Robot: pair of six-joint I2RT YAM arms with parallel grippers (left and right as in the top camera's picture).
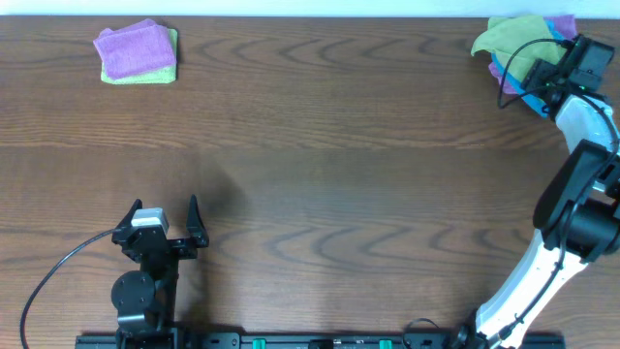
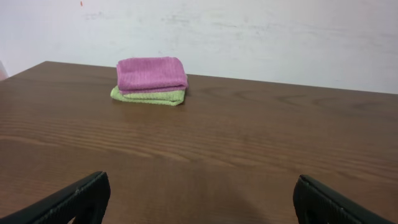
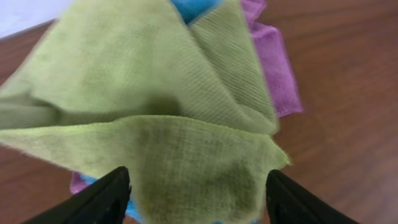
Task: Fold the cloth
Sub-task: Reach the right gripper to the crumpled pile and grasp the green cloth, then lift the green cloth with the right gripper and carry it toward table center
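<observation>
Pick-up step: right end effector (image 3: 198,180) open astride cloth (image 3: 149,106) edge (upper right, overhead view); left end effector (image 1: 164,206) open, parked. Next: clamp cloth alone, lift off pile (image 3: 277,74).

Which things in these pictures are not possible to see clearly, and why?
- Right wrist view: the right gripper has its fingertips in view against the cloth, so contact with the cloth is unclear.
- Overhead: the right gripper covers part of the cloth.
- Both views: the blue cloth and the purple cloth lie mostly under it.
</observation>
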